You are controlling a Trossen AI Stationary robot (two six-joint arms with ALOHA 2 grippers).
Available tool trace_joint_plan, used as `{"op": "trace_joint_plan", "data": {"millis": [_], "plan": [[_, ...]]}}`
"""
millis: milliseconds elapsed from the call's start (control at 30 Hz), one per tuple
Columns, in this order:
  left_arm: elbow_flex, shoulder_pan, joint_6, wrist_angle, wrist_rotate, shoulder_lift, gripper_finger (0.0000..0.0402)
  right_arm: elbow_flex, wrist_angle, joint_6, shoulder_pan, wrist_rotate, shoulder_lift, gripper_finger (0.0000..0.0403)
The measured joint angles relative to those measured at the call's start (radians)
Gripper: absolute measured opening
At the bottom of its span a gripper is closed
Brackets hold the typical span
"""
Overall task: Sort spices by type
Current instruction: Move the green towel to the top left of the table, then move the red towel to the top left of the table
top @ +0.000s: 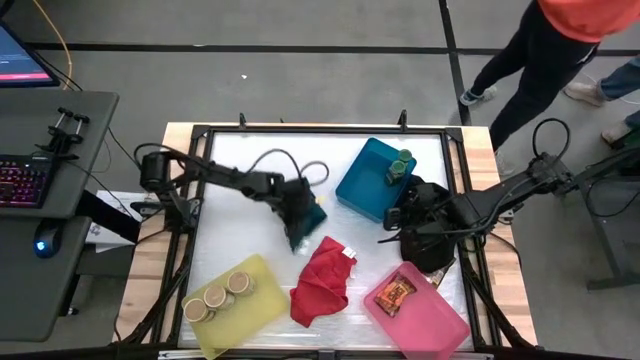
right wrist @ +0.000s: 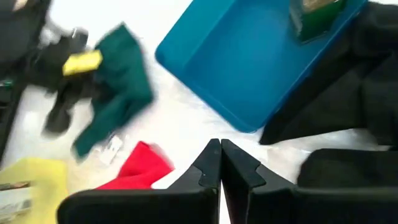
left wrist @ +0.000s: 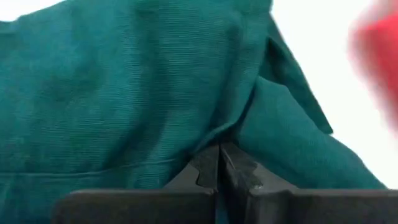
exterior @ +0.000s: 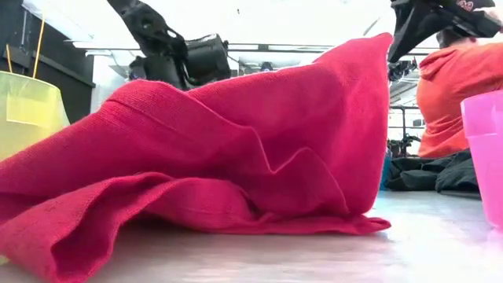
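Left pincer [top: 300, 222] pinches green cloth [top: 312, 212]; right pincer [right wrist: 220, 163] hangs closed.

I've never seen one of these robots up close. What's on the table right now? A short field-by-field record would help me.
yellow tray: three tan-lidded jars
blue tray: two green-lidded jars
pink tray: brown-and-orange packet
red cloth: crumpled mid-table
green cloth: under the left gripper
black cloth: right side, by blue tray
left gripper: shut, at the green cloth
right gripper: shut, raised over the table's right side
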Motion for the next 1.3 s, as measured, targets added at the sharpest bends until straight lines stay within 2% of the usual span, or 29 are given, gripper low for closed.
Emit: {"op": "trace_joint_plan", "data": {"millis": [167,400,500,633,700,800,900,1033,1133,1200,1300], "plan": [[-0.002,0.208,0.048,-0.102,-0.147,-0.022,0.0,0.001,0.051,0.0,0.019,0.024,0.0,0.0],[0.006,0.439,-0.014,-0.223,-0.191,-0.13,0.0,0.001,0.066,0.014,0.046,0.054,0.0,0.0],[0.015,0.474,-0.021,-0.234,-0.202,-0.216,0.0,0.001,0.066,0.015,0.05,0.071,0.0,0.0],[0.017,0.475,-0.041,-0.22,-0.269,-0.347,0.0,0.001,0.066,0.011,0.05,0.082,0.0,0.0],[0.017,0.459,-0.075,-0.218,-0.25,-0.4,0.0,0.001,0.066,0.005,0.05,0.082,0.0,0.0],[0.017,0.385,-0.092,-0.198,-0.113,-0.453,0.0,0.001,0.065,-0.011,0.05,0.081,0.0,0.0],[0.017,0.23,-0.102,-0.149,-0.014,-0.466,0.0,0.001,0.065,-0.037,0.05,0.075,0.0,0.0],[0.017,-0.055,-0.109,-0.056,0.008,-0.426,0.0,0.001,0.062,-0.044,0.05,0.07,0.0,0.0],[0.017,-0.251,-0.108,0.044,0.01,-0.35,0.0,0.001,0.059,-0.062,0.05,0.067,0.0,0.0],[0.017,-0.35,-0.093,0.147,0.022,-0.292,0.0,0.001,0.059,-0.067,0.05,0.066,0.0,0.0],[0.017,-0.44,-0.069,0.295,0.057,-0.195,0.0,0.001,0.058,-0.068,0.05,0.063,0.0,0.0]]}}
